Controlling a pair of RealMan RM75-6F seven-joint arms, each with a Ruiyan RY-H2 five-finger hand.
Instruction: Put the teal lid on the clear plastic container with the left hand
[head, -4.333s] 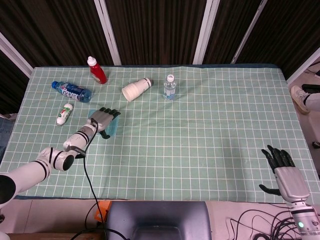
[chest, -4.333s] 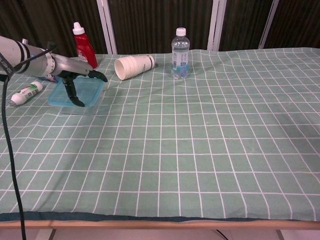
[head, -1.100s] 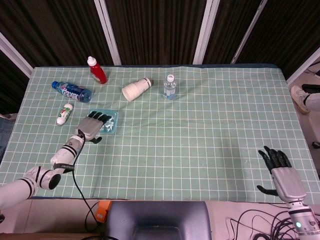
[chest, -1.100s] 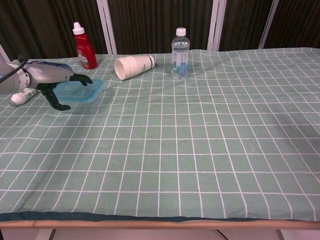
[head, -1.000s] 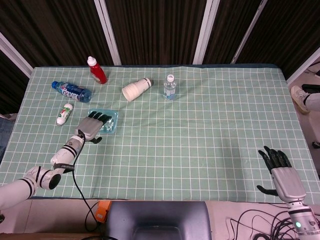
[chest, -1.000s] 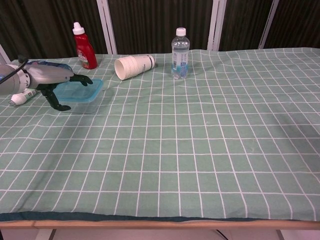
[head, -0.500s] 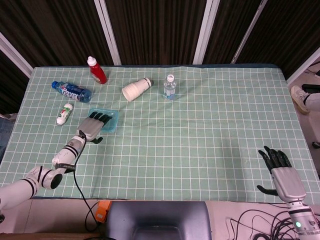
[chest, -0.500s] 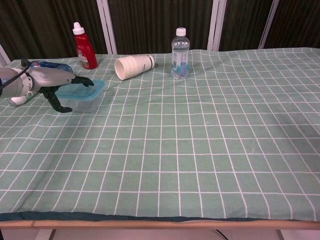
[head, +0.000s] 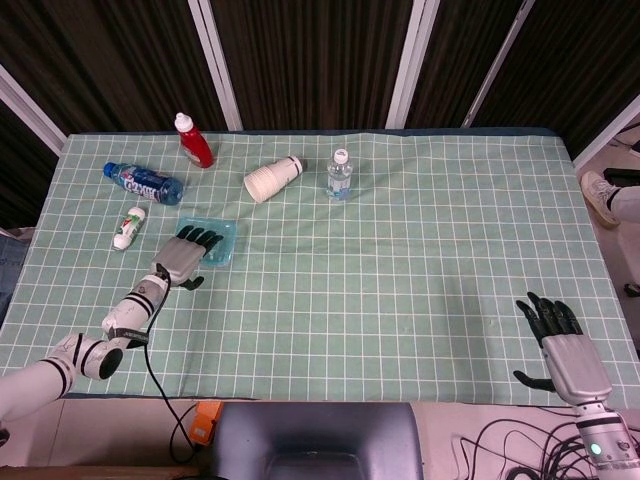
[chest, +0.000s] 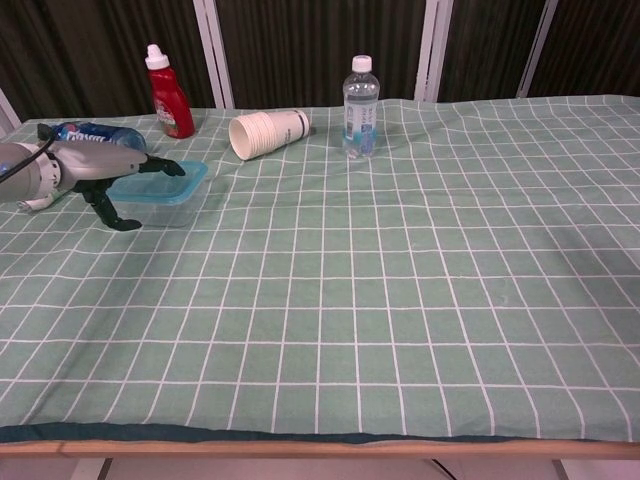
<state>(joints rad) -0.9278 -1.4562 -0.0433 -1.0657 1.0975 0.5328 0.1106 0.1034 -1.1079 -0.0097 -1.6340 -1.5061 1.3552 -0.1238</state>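
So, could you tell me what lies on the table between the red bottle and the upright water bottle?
A stack of paper cups lies on its side between the red bottle and the water bottle, clearest in the head view.

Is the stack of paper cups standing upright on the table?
No, the stack of paper cups lies on its side on the green checked cloth, its open mouth turned toward the red bottle.

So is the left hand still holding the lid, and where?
It cannot be told. The left hand lies at the near-left edge of the lid, fingers over it. The right hand holds nothing.
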